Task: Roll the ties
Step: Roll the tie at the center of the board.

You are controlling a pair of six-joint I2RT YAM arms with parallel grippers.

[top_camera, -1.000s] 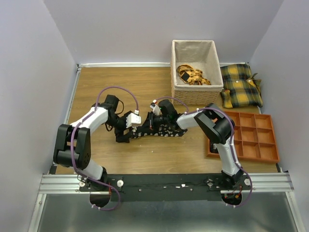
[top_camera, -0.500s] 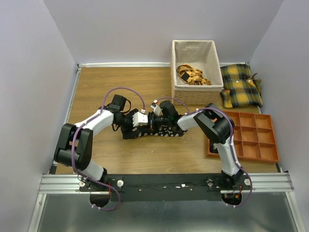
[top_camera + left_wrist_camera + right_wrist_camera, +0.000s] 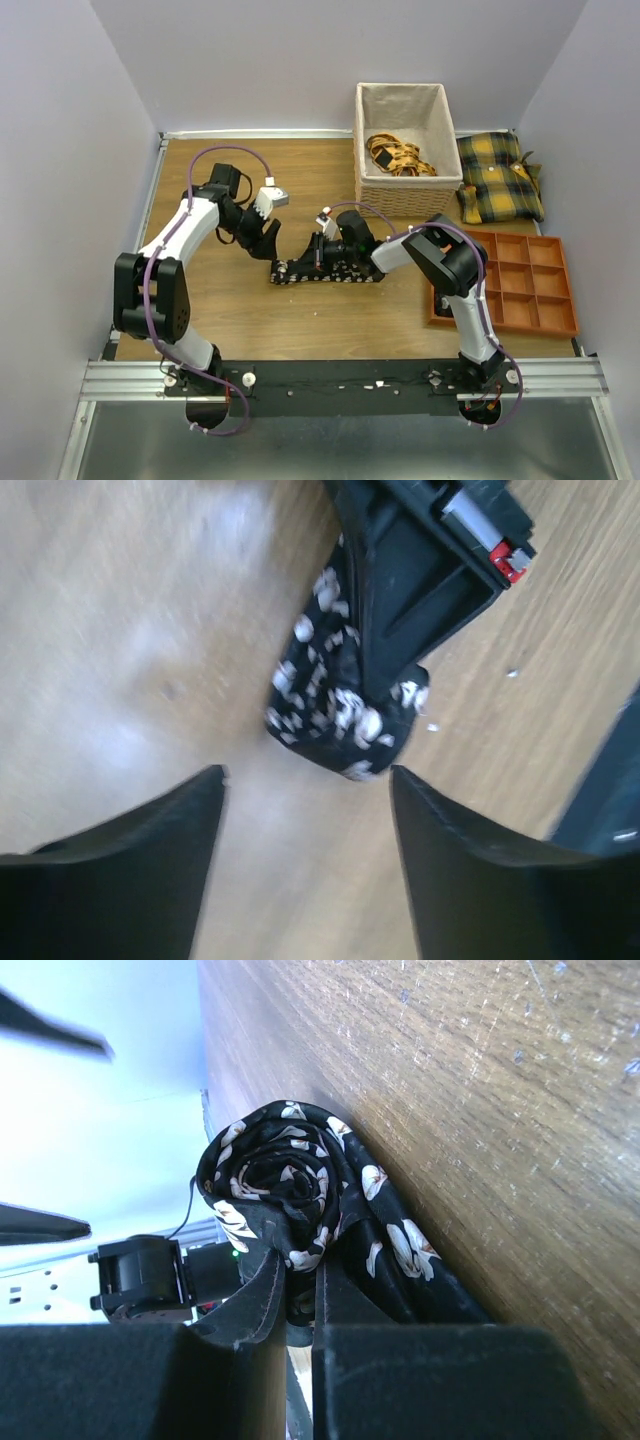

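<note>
tie (image 3: 335, 270): centre of worktop (image 3: 200, 180), part rolled into a coil, the rest a strip lying left-right
right pincer (image 3: 298, 1285): pinching the coil, fingers low at the worktop
left pincer (image 3: 262, 238): spread, holding nothing, just left of the tie, not touching it

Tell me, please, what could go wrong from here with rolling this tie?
1. Only the right gripper pinches the coil, near its middle; the outer wraps could loosen, since the left gripper is open and off the tie.
2. The unrolled length runs back along the table beneath the right gripper; it may wrap on crooked.
</note>
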